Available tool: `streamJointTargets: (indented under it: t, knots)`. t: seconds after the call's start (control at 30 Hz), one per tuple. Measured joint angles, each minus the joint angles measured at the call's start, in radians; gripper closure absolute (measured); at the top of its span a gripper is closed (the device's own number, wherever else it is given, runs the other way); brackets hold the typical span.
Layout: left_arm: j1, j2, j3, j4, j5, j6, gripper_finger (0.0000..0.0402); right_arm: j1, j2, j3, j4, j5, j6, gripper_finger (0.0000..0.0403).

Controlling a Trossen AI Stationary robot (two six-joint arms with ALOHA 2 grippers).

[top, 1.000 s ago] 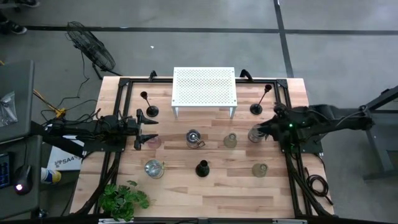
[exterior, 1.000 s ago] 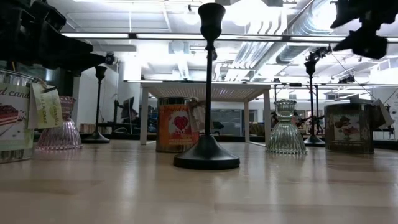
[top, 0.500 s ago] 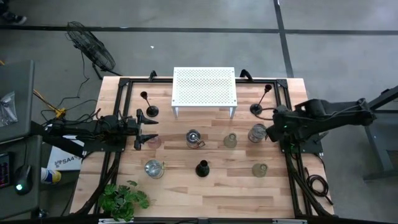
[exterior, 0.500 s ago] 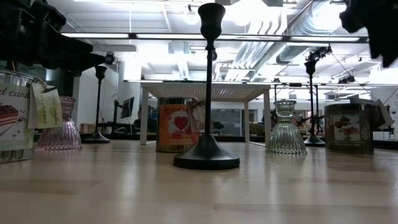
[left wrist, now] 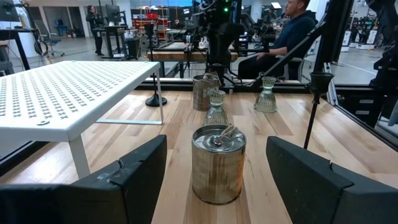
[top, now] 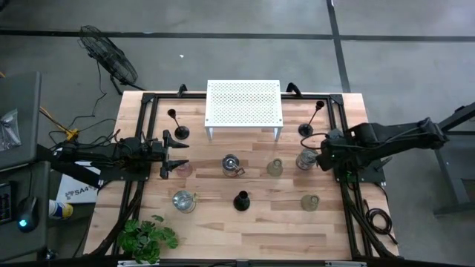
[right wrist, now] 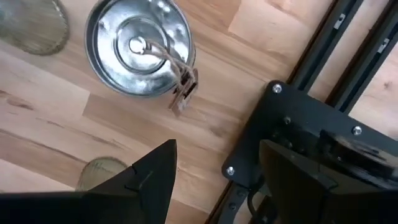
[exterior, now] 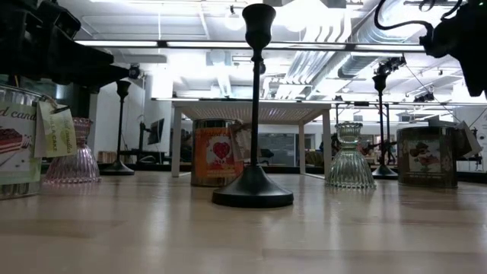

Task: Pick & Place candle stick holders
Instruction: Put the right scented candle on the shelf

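Several candle stick holders stand on their bases on the wooden table: slim black sticks at the far left (top: 178,130) and far right (top: 307,126), a black one near the middle (top: 241,200), a pink glass cup (top: 183,169), and glass ones (top: 275,167) (top: 310,202). My left gripper (top: 180,154) is open at the table's left, beside the pink cup, and faces a metal tin (left wrist: 217,163). My right gripper (top: 324,157) is open above the table's right side and points down beside a lidded tin (right wrist: 138,46). It touches nothing.
A white perforated stand (top: 244,104) stands at the far middle. A leafy plant (top: 147,237) sits at the near left corner. A labelled jar (top: 183,200) stands near left. The black frame rail (right wrist: 311,124) lies under my right gripper. People sit beyond the table.
My right gripper has drawn a little toward the table's right edge, away from the lidded tin, and its arm has changed its pose. It stays open. No holder has moved.
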Motion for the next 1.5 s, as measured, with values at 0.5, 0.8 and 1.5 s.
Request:
streamJointTargets:
  t: [0.5,0.8,1.5]
  knots:
    - [0.000,0.000,0.000,0.000,0.000,0.000,0.0132,-0.146,0.040,-0.075,0.169,0.078,-0.047,0.0208]
    - [0.000,0.000,0.000,0.000,0.000,0.000,0.0132,-0.294,0.125,-0.075,0.245,0.000,-0.228,0.0213]
    - [0.000,0.000,0.000,0.000,0.000,0.000,0.0132,-0.400,0.282,-0.075,0.270,-0.037,-0.363,0.0213]
